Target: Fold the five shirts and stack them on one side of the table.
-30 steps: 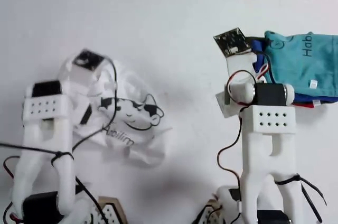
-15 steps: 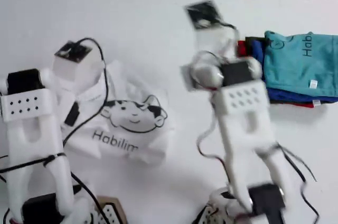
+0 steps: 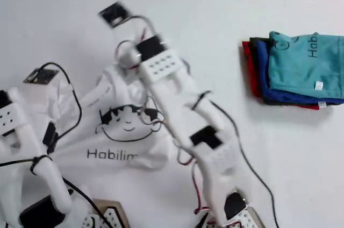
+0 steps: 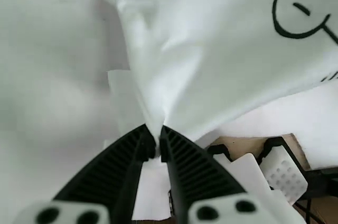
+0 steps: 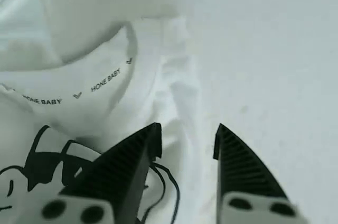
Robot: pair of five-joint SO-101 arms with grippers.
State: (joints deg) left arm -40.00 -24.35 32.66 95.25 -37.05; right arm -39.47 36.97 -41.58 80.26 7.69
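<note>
Left gripper (image 4: 154, 142) pinches a fold of the white shirt (image 3: 126, 147), crumpled on the table (image 3: 215, 23); right gripper (image 5: 185, 142) hangs spread over its collar (image 5: 113, 78). The folded stack (image 3: 301, 72) is cut off at the high view's edge.

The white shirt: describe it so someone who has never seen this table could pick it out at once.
On the white table, look to the side away from the folded stack of coloured shirts. The white shirt lies there crumpled. It alone is unfolded and bears a black line drawing of a smiling face.
</note>
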